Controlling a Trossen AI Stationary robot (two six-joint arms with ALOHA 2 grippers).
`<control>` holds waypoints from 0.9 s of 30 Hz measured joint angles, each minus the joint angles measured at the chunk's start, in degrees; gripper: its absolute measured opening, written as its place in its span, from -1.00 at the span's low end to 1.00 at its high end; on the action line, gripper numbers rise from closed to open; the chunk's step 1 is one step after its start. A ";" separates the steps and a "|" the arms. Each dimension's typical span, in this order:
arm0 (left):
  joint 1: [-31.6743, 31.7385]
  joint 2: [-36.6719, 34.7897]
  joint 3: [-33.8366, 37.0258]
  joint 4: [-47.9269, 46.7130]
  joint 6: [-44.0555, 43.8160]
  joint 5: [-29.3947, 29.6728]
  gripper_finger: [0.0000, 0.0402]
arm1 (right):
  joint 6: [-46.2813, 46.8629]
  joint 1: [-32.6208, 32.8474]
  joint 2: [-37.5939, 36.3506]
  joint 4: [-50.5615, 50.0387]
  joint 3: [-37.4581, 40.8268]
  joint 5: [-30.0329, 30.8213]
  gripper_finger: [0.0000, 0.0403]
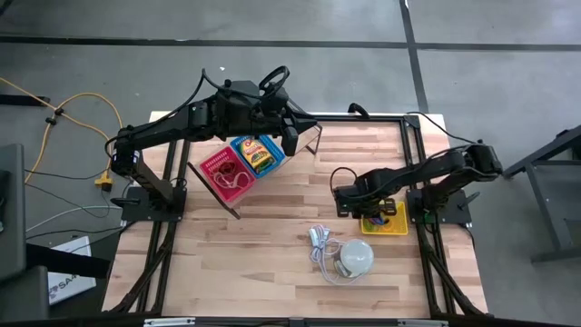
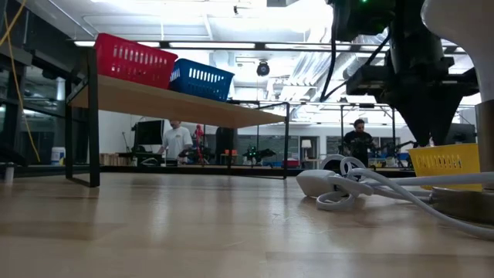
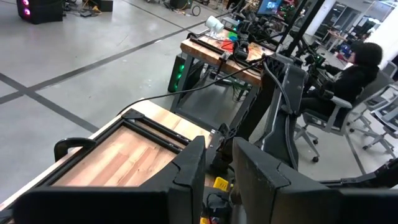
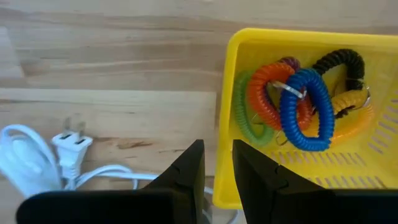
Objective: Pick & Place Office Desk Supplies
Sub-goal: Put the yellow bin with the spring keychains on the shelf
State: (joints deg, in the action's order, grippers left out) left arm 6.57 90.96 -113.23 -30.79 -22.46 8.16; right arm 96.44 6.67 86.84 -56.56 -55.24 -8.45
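Coil bands heaped in yellow basket, just beyond right gripper; fingers narrowly parted, pinching nothing, poised over basket's near wall. Left gripper well apart above red and blue baskets, likewise narrowly parted, empty.

A white dome with cord lies beside the yellow basket.
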 joint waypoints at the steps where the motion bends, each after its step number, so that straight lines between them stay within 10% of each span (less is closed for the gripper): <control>1: -0.01 0.00 0.00 0.00 0.00 0.00 -0.61 | -0.01 0.08 0.44 -0.07 0.00 0.01 -0.65; 27: 0.00 0.00 0.00 0.00 -0.01 0.00 -0.61 | 1.00 0.10 7.16 1.58 0.00 -2.62 -0.65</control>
State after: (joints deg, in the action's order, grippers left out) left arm 6.57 90.96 -113.23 -30.79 -22.47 8.16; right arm 97.45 6.76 94.00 -54.98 -55.24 -11.07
